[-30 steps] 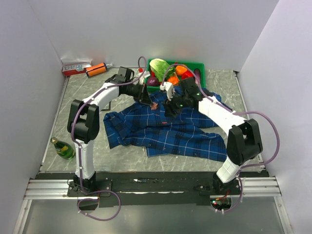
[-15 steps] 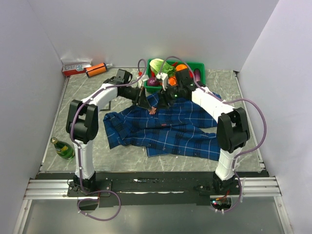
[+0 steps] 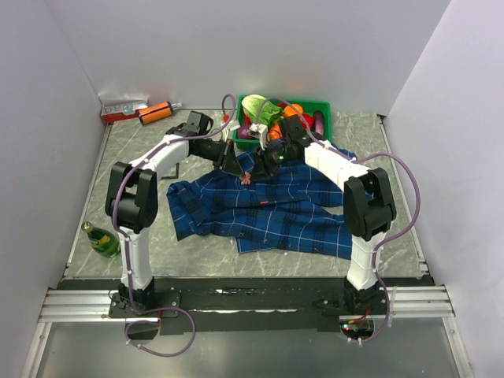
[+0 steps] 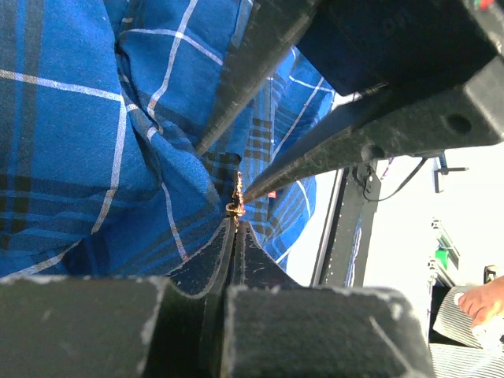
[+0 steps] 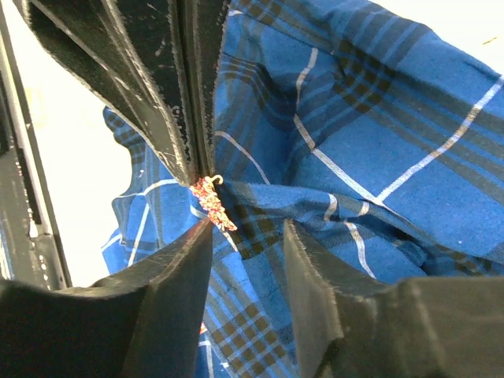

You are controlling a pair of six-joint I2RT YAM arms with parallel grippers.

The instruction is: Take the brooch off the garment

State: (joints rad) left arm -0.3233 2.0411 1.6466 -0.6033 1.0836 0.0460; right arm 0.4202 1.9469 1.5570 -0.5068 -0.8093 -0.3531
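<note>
Lately moved the right gripper point(image 3: 256, 168) in from close by, right up to the brooch point(image 3: 246, 178), which hangs on a raised fold of the garment point(image 3: 268, 209). Shows its fingers point(image 5: 157, 299) spread, one on either side of the brooch and just short of touching it. Leaves the left gripper point(image 3: 239, 172) much where it was a second ago, pressed together at the brooch's upper end, with the garment bunched up to that very point. Cannot tell whether that pinch holds metal or only fabric beside the brooch. Suggests the bracing is done and the pull not yet begun. Calls next, probably, for closing the right fingers on the brooch alone and drawing it away from the left pinch, taking care not to snag the garment.
</note>
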